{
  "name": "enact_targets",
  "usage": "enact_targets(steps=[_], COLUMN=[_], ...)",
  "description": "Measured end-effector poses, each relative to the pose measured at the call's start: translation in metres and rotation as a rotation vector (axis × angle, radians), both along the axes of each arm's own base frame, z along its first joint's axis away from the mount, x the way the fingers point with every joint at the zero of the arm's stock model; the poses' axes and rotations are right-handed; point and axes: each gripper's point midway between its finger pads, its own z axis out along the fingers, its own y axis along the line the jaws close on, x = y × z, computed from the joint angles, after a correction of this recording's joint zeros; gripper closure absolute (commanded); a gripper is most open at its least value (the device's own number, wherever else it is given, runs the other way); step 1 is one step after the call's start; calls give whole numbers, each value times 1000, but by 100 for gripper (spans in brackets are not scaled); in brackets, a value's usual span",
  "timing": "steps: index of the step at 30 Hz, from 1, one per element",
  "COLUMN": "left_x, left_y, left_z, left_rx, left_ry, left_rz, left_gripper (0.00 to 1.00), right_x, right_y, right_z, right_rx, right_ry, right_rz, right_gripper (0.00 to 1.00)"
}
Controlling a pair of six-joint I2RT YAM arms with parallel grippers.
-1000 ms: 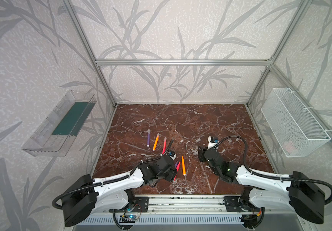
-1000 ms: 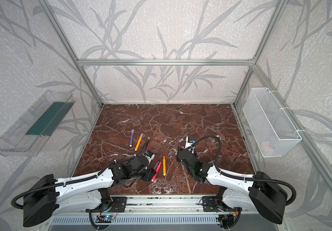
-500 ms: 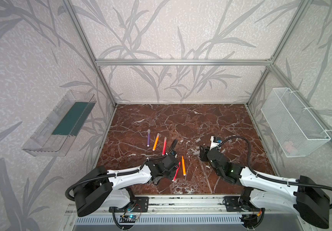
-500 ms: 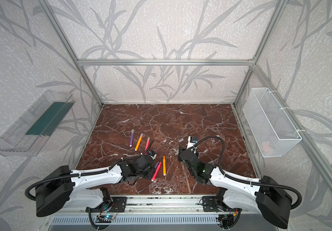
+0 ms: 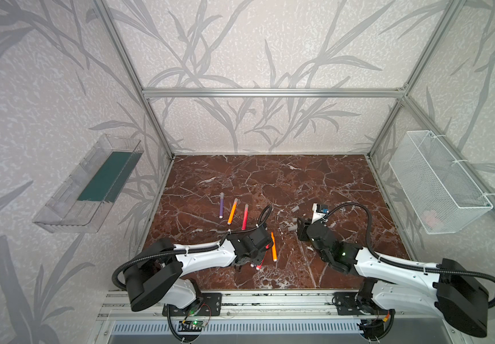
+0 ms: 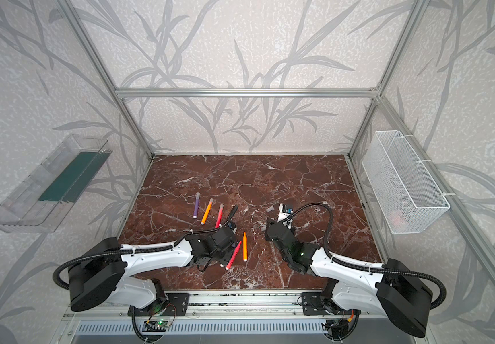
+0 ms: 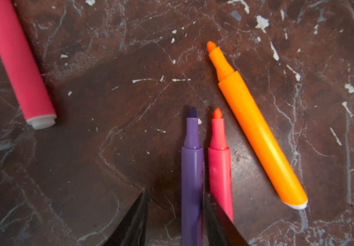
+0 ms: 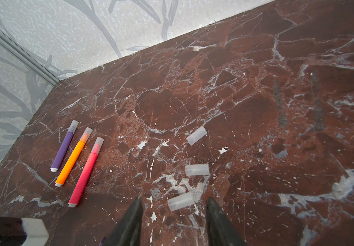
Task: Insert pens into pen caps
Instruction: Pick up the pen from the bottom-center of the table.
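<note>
An uncapped purple pen (image 7: 192,170) lies on the desk (image 7: 86,149) between the parted jaws of the released left pincer (image 7: 176,193), with a pink pen (image 7: 218,161) just beside it and an orange pen (image 7: 257,132) near. The right pincer (image 8: 174,197), also released, straddles a loose pen cap (image 8: 180,201).

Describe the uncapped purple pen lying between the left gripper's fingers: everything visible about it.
The purple pen is a slim, smooth plastic marker; its barrel steps down to a tapered neck with a dark felt tip, uncapped. It lies flat on the marble tabletop between the open jaws of the left gripper, tip pointing away from it, rear end out of frame. One finger sits right beside its barrel; the other stands clear. An uncapped pink-red pen lies parallel close alongside; contact is unclear.
</note>
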Motion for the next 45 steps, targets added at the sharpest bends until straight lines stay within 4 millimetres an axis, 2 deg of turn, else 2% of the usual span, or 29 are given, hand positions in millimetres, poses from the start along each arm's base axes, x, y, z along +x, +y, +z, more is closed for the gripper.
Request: enact_targets(steps=[23,26,36,45], left_x=[7,7,5,5], left_y=[-9,-9,-8,-10], left_z=[-8,-8,-8,-8], left_rx=[82,83,85,89], left_ry=[18,18,28,36], left_rz=[-10,-11,-11,-10], left_gripper=[50,54,60,62], right_x=[1,1,1,2], right_y=[-2,-2,-3,-4], right_z=[3,4,4,4], right_rx=[9,8,6,6], right_ry=[-8,-9,-10,-10], right_rz=[-5,-8,-11,-14], right_gripper=[52,52,52,52])
